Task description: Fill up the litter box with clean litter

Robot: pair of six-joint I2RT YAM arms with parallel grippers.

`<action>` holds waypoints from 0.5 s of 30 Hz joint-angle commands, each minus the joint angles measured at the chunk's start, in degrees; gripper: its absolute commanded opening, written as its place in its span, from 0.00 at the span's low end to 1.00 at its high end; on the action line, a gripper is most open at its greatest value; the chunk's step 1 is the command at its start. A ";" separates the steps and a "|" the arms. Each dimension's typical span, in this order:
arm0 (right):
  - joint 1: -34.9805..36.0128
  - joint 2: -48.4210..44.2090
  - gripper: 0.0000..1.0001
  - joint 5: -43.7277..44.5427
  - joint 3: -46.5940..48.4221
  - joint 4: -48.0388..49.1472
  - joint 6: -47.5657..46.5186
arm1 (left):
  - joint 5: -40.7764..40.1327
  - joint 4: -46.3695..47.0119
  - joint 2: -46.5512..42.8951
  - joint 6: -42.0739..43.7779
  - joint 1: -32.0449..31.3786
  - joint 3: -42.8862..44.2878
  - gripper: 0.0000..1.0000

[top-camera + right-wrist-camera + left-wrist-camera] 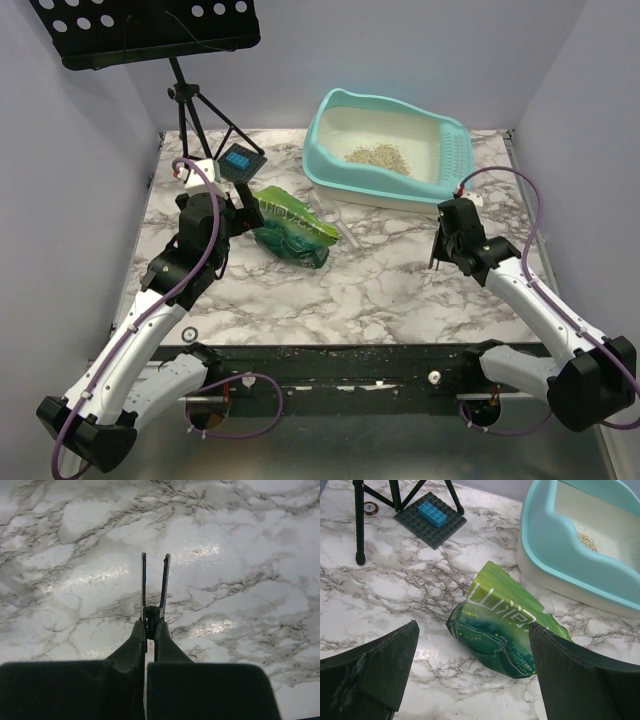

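Now | one litter box [540,550] | one clean litter [378,156] pile | one green bag [290,228] | left gripper [473,627] spread | right gripper [154,557] closed

We see a table [400,290] with a glossy white top, veined in grey and black like marble. Three plain, pale lavender-grey walls close it in: a back wall [420,50] along the far edge, a left wall [60,200] and a right wall [590,110] along the two sides. At the far left corner a black music stand [150,30] with a perforated tray rises on a tripod [200,115], its feet resting on the tabletop. A dark rail [360,358] runs along the near edge. Soft bright patches of reflected light [100,575] lie on the marble surface.
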 commanded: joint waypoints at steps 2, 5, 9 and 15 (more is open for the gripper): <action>-5.02 -0.89 0.00 2.01 -4.73 0.36 9.12 | 2.73 1.37 -0.17 -0.40 -0.18 -0.81 0.99; -8.01 -0.97 0.00 1.31 -6.93 1.85 10.53 | 3.87 1.46 0.10 -0.49 -0.18 -0.73 0.99; -11.62 1.30 0.01 0.34 -8.96 3.96 12.37 | 4.32 1.37 0.36 -0.75 -0.18 -0.55 0.99; -14.44 5.52 0.01 -2.29 -10.28 7.30 14.05 | 5.11 1.55 0.36 -0.84 -0.18 -0.81 0.99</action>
